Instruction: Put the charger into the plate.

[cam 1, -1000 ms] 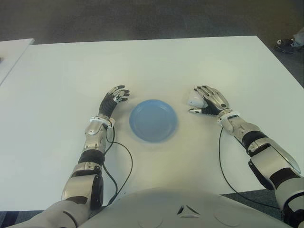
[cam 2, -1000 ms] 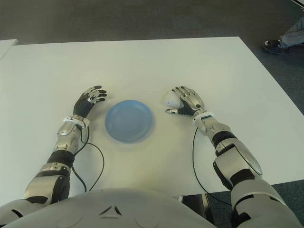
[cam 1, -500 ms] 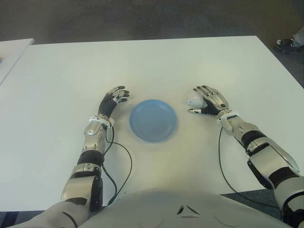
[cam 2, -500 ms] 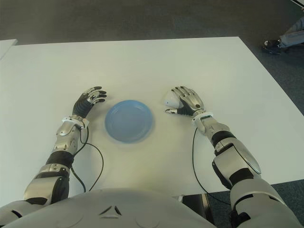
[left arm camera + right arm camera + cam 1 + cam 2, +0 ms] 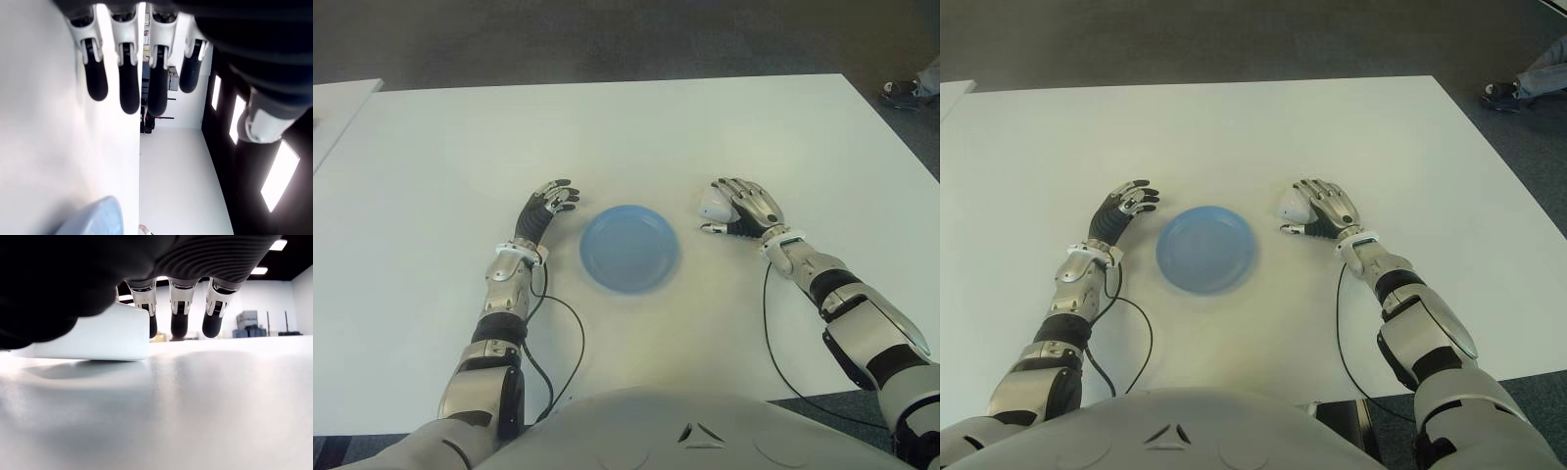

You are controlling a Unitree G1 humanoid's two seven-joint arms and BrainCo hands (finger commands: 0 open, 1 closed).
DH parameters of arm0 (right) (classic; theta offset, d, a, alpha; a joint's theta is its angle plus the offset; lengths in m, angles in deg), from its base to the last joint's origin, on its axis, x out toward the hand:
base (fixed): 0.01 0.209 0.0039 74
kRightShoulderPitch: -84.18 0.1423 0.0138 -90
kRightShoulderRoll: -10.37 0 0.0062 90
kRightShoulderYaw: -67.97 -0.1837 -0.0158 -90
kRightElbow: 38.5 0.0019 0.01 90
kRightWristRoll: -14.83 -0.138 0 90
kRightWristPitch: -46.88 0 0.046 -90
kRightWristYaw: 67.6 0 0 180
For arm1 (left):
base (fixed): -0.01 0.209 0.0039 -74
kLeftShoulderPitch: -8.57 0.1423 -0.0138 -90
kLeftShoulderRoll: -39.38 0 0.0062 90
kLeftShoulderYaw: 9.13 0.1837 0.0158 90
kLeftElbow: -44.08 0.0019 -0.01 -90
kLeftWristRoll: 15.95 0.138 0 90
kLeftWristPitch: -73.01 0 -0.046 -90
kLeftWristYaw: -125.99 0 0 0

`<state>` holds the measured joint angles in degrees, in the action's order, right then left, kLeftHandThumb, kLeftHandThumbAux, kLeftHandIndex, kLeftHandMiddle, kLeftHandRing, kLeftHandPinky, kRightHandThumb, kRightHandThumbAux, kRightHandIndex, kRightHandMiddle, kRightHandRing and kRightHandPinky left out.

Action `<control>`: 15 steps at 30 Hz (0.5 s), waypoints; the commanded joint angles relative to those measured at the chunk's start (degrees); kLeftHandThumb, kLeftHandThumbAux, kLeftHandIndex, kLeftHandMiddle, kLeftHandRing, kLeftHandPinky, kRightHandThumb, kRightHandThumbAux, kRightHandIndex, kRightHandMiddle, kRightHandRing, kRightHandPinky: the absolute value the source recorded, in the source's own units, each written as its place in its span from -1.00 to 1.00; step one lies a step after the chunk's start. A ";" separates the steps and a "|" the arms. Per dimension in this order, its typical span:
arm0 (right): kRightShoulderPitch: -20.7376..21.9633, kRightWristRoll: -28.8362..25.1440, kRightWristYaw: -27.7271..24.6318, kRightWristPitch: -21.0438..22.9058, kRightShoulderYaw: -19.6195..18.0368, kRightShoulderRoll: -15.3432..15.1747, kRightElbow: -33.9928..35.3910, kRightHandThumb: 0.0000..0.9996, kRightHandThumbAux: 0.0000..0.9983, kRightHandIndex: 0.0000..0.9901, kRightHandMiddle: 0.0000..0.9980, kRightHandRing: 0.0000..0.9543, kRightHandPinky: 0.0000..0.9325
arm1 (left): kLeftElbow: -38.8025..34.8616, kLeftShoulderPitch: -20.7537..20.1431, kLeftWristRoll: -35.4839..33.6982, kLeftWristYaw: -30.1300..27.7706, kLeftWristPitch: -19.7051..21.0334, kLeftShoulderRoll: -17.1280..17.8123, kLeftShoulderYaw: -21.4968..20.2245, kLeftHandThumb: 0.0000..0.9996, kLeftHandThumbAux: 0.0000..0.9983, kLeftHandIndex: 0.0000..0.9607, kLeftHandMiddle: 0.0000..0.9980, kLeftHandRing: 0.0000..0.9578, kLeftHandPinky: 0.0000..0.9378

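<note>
I see the white charger (image 5: pixel 715 206) sitting on the table (image 5: pixel 626 127), to the right of the blue plate (image 5: pixel 629 248) and apart from it. My right hand (image 5: pixel 744 208) is just beside the charger on its right, fingers (image 5: pixel 179 316) extended and apart over it, not clamped on it. My left hand (image 5: pixel 546 203) shows left of the plate, fingers loosely spread and holding nothing

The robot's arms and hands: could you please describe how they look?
Both arms are silver-grey metal segments with black joints and white wrist bands. The left hand and right hand have silver knuckles and black fingertips. A thin black cable loops from each forearm onto the white table.
</note>
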<state>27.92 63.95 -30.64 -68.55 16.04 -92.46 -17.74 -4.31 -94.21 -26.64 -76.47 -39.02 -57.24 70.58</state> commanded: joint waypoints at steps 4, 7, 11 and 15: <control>-4.17 1.33 1.45 -0.54 2.10 2.41 -1.67 -0.33 -0.49 -0.64 -0.38 -0.37 -0.23 | 1.29 0.82 0.11 -0.03 0.54 -0.06 0.12 -1.00 -0.01 -0.44 -0.29 -0.27 -0.31; -4.13 1.57 3.15 -1.34 2.43 2.27 -1.76 -0.25 -0.40 -0.43 -0.13 -0.09 0.05 | 1.56 0.74 0.11 -0.05 0.17 -0.17 0.12 -1.00 -0.01 -0.43 -0.28 -0.26 -0.30; -3.85 2.72 6.20 -1.88 3.59 2.09 -1.94 -0.11 -0.27 -0.22 0.13 0.17 0.31 | 1.92 0.58 0.12 -0.01 -0.13 -0.27 0.16 -1.00 0.01 -0.42 -0.27 -0.25 -0.30; -3.71 3.33 9.45 -1.94 4.60 2.11 -2.11 0.08 -0.12 0.04 0.32 0.36 0.50 | 2.19 0.43 0.19 0.11 -0.19 -0.27 0.21 -1.00 0.02 -0.42 -0.27 -0.26 -0.30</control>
<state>28.01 64.40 -20.69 -69.51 17.87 -92.12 -18.16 -3.55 -94.27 -26.63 -76.47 -40.06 -57.28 70.59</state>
